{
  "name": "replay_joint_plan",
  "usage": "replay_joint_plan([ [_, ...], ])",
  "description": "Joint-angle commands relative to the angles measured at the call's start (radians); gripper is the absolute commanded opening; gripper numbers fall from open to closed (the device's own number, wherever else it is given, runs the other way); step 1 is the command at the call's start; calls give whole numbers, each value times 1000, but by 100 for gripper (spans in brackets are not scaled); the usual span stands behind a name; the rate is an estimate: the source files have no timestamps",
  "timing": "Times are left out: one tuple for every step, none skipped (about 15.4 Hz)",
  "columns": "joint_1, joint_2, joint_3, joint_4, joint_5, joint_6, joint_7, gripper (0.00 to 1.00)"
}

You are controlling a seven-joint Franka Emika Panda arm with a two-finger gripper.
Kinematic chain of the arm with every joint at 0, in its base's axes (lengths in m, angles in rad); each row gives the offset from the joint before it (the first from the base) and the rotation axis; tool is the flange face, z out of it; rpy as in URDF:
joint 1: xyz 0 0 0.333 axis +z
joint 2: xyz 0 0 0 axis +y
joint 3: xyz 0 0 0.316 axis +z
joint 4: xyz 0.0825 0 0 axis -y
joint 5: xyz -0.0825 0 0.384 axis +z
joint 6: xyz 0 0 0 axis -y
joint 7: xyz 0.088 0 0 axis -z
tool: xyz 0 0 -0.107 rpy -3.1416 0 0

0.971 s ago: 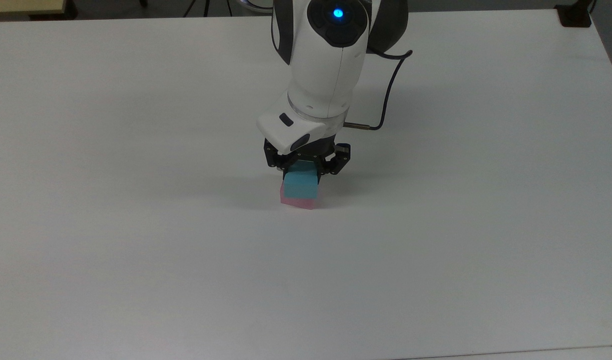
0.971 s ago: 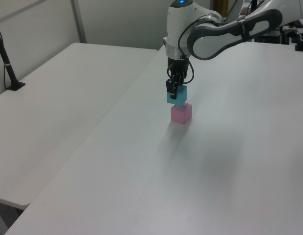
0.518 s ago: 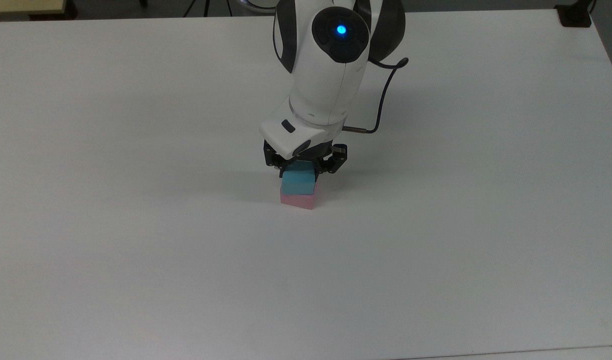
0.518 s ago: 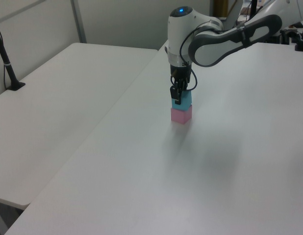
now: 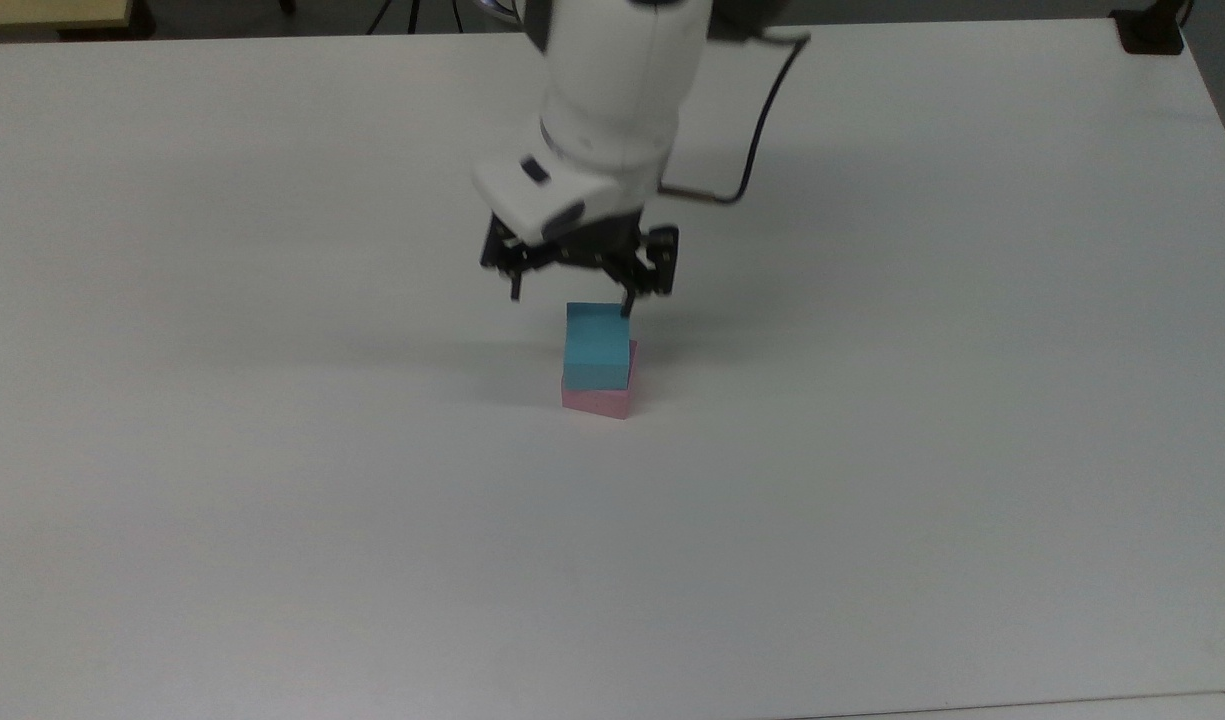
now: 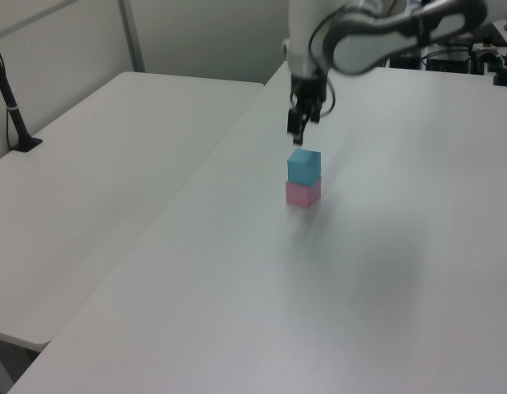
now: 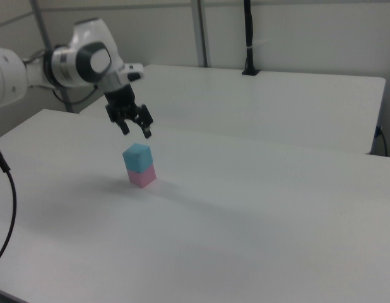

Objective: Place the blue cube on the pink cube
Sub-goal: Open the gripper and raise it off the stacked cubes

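blue cube (image 5: pixel 598 346) sits on the pink cube (image 5: pixel 600 399), maybe a bit crooked. claw (image 5: pixel 571 295) hangs above, fingers apart, holding nothing, so stacking looks done.

Blue cube (image 5: pixel 598 346) stacked, slightly skewed, atop pink cube (image 5: pixel 598 400)

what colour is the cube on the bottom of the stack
Pink cube, clearest in the right view.

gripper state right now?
Gripper: open, holding nothing, above the blue cube, which sits on the pink cube.
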State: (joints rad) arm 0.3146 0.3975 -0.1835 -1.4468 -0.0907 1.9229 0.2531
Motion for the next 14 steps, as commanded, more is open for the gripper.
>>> replay_joint_plan([
  [-15, -173, -1, -49, -14, -158, -46, 100],
  [-32, -199, -1, -53, -14, -200, -79, 100],
  [-49, -222, -1, -61, -6, -243, -128, 100],
  [-70, -248, 1, -70, 0, -275, -182, 100],
  [-93, -270, 1, -86, 3, -294, -221, 100],
  [-110, -288, 2, -95, 8, -300, -238, 100],
  [-114, -298, 2, -104, 9, -301, -238, 100],
  [-117, -298, 2, -104, 9, -302, -230, 100],
  [-120, -298, 2, -104, 9, -302, -227, 100],
  [-123, -298, 2, -106, 9, -302, -227, 100],
  [-123, -296, 1, -104, 9, -302, -227, 100],
  [-126, -295, 1, -103, 9, -300, -227, 100],
  [-134, -293, 1, -103, 9, -298, -227, 100],
  [-135, -293, 1, -103, 9, -295, -227, 100],
])
